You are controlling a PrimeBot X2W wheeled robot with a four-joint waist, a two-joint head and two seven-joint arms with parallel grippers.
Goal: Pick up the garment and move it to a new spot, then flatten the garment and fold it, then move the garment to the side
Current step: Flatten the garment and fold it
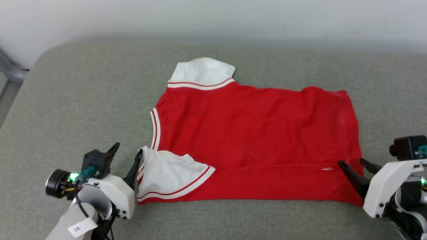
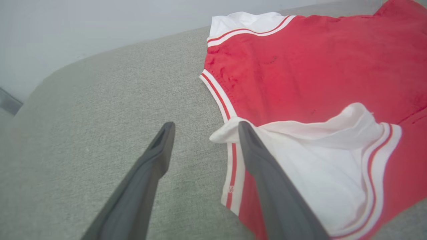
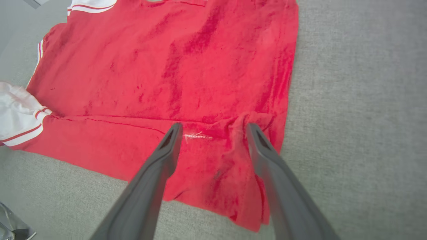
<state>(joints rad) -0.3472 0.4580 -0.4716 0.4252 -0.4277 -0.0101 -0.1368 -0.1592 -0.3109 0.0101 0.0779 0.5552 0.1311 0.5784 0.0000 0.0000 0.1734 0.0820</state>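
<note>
The garment (image 1: 253, 126) is spread on grey padding (image 1: 83, 100); left end effector (image 1: 128, 149) and right end effector (image 1: 351, 161) are found open at its near corners.

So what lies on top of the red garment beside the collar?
A white sleeve lies folded onto the garment; the red cloth under it is hidden.

Red-and-white shirt (image 1: 253, 133): lies spread on grey cushion (image 1: 83, 100). Left gripper (image 1: 128, 148): fingers apart, beside near sleeve (image 1: 166, 176). Right gripper (image 1: 351, 162): fingers apart, at hem corner.
</note>
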